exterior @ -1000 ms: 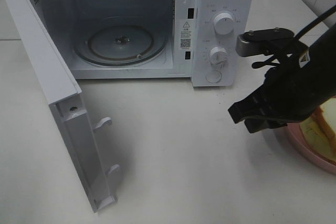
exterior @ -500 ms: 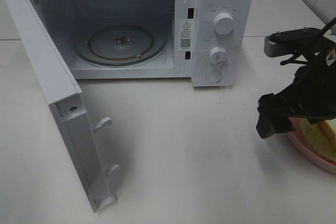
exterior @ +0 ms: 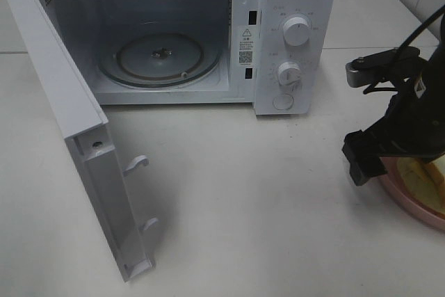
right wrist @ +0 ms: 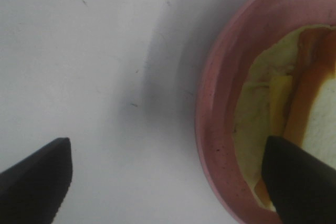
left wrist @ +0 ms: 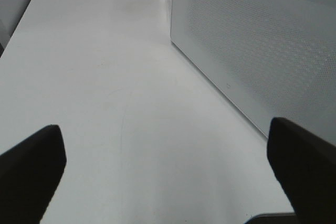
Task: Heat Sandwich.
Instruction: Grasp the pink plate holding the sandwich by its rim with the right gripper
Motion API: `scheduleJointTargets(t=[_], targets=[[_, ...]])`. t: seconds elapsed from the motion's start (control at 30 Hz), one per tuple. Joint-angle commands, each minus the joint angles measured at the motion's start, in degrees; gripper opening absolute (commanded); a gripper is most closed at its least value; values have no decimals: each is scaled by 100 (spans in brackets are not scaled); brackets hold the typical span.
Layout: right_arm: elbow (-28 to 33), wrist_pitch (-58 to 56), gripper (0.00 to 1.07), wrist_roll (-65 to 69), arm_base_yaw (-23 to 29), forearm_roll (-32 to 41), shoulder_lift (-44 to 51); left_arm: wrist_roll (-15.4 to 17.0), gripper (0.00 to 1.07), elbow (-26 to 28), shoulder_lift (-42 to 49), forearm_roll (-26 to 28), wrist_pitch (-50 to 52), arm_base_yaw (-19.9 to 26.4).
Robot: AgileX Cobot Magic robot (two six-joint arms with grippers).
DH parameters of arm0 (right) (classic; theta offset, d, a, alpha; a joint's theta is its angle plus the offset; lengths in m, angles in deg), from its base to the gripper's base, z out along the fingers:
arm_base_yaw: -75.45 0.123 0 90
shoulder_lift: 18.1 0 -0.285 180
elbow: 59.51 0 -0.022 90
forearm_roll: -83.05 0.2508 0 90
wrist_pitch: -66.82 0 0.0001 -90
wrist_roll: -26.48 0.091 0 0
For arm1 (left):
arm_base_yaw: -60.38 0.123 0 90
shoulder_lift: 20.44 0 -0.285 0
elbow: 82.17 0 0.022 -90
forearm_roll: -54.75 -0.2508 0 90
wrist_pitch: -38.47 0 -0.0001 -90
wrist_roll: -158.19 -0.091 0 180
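Sitting on a pink plate (right wrist: 210,129) at the table's (exterior: 243,206) right edge, the sandwich (right wrist: 262,114) lies partly under the right gripper (right wrist: 165,179), its fingers (right wrist: 37,182) wide, holding nothing. The left gripper (left wrist: 168,166), fingers also wide, hangs near the open microwave (exterior: 292,5).

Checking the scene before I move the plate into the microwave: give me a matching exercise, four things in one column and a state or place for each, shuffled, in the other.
Things:
1. door
2. turntable
3. plate
4. right gripper

States or places:
A. inside the microwave
B. open, straddling the plate's rim from above
C. swung open to the left
D. pink, holding the sandwich

Pairs: 1-C, 2-A, 3-D, 4-B.
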Motion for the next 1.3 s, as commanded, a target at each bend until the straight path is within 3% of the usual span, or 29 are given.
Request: scheduleJointTargets(t=[0.03, 0.37, 1.07, 1.2, 1.3], targets=[[-143, -6, 92, 34, -149, -23, -258, 11, 100, -11, 132, 6, -11, -23], [-361, 92, 89, -160, -590, -6, -848, 11, 100, -11, 132, 6, -11, -23], [-361, 470, 84, -401, -596, 126, -1879, 11, 100, -11, 132, 6, -11, -23], [-361, 470, 75, -401, -596, 120, -1879, 11, 100, -11, 132, 6, -11, -23], [-361, 430, 55, -372, -596, 120, -1879, 11, 100, -11, 132, 6, -11, -23]])
